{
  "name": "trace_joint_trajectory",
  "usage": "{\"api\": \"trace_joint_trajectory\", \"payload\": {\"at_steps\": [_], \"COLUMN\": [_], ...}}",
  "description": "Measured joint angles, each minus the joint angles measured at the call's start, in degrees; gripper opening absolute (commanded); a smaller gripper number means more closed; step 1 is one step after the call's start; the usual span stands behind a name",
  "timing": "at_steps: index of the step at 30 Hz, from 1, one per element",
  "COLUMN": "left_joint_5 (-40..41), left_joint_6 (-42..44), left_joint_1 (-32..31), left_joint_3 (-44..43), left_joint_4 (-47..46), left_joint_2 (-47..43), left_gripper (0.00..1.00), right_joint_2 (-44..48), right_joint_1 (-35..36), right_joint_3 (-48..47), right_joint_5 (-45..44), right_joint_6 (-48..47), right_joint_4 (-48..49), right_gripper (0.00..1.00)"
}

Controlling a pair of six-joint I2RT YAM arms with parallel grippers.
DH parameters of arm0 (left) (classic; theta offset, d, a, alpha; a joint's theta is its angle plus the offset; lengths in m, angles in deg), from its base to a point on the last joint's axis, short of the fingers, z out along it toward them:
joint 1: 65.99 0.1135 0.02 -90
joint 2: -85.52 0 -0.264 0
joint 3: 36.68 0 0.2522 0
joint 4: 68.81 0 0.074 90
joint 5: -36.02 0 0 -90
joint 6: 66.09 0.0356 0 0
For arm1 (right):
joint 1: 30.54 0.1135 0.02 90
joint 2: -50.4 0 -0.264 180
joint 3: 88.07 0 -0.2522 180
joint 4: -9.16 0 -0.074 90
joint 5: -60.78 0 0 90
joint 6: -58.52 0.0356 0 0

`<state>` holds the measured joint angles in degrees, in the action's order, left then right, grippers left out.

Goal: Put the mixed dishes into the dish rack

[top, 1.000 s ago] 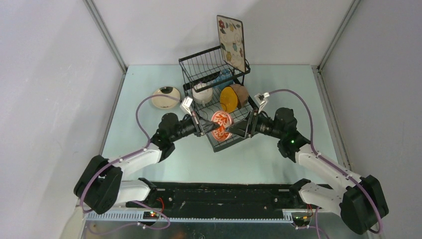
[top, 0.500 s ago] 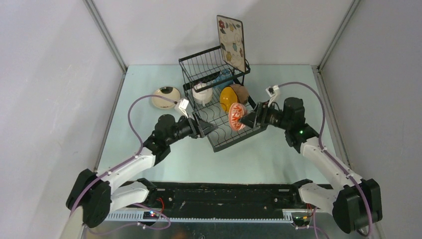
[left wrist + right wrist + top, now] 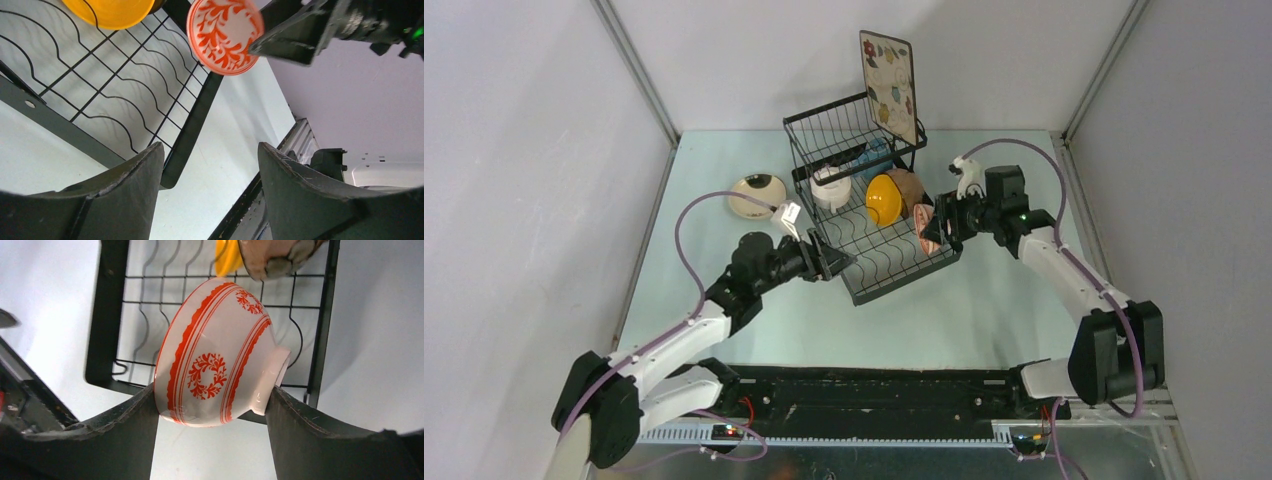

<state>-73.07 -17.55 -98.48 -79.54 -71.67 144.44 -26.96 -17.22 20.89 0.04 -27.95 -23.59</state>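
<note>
The red-patterned bowl [image 3: 220, 370] is tipped on its side between my right gripper's [image 3: 212, 405] fingers, which are shut on its rim and foot. It hangs over the right end of the dish rack's [image 3: 824, 135] lower tray [image 3: 320, 315], just in front of the brown bowl [image 3: 911, 190] and yellow bowl [image 3: 883, 199]. My left gripper [image 3: 210, 150] stands open and empty by the tray's front left corner, with the red-patterned bowl [image 3: 225, 35] ahead of it. A white cup [image 3: 830, 187] and blue mug [image 3: 872, 155] are in the rack. The square floral plate [image 3: 889, 85] stands at the basket's right end.
One round cream plate [image 3: 757, 195] lies on the table left of the rack. Grey walls close in the table on the left, right and back. The arm bases and a black rail run along the near edge.
My left gripper let go of the red-patterned bowl and drew back left. My right gripper carried the bowl to the right end of the tray, turning it on its side.
</note>
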Motion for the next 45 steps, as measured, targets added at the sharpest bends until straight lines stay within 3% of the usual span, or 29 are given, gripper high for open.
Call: {"api": "trace_joint_trajectory", "payload": {"at_steps": [7, 16, 24, 26, 30, 31, 32, 45], "left_joint_5": [2.99, 13.84, 19.98, 20.65, 21.57, 21.79, 21.88, 23.04], "left_joint_6": [1.70, 6.71, 8.98, 9.03, 9.05, 9.05, 9.05, 9.01], "left_joint_1": [0.00, 0.00, 0.02, 0.04, 0.04, 0.07, 0.07, 0.66], "left_joint_3": [0.94, 3.76, 4.68, 4.68, 4.68, 4.68, 4.68, 5.18], "left_joint_4": [0.31, 4.72, 7.39, 7.67, 7.85, 7.85, 7.85, 7.91], "left_joint_2": [-4.04, -10.54, -11.37, -11.37, -11.56, -11.67, -11.69, -10.82], "left_gripper": [0.72, 0.72, 0.72, 0.72, 0.72, 0.73, 0.73, 0.74], "right_joint_2": [-5.66, -11.19, -14.05, -14.60, -14.91, -14.99, -15.10, -14.38], "right_joint_1": [1.42, 5.57, 7.26, 7.28, 7.21, 7.13, 6.97, 3.23], "right_joint_3": [-0.68, -4.20, -4.48, -4.50, -4.52, -4.59, -4.74, -4.79], "right_joint_5": [-5.03, -12.87, -11.72, -10.88, -10.14, -9.97, -9.70, -9.11], "right_joint_6": [-5.88, -11.43, -11.61, -11.47, -10.99, -10.80, -10.56, -5.14], "right_joint_4": [-2.97, -2.38, -1.55, -1.46, -1.53, -1.55, -1.68, -2.54], "right_gripper": [0.09, 0.09, 0.16, 0.21, 0.50, 0.84, 0.96, 1.00]}}
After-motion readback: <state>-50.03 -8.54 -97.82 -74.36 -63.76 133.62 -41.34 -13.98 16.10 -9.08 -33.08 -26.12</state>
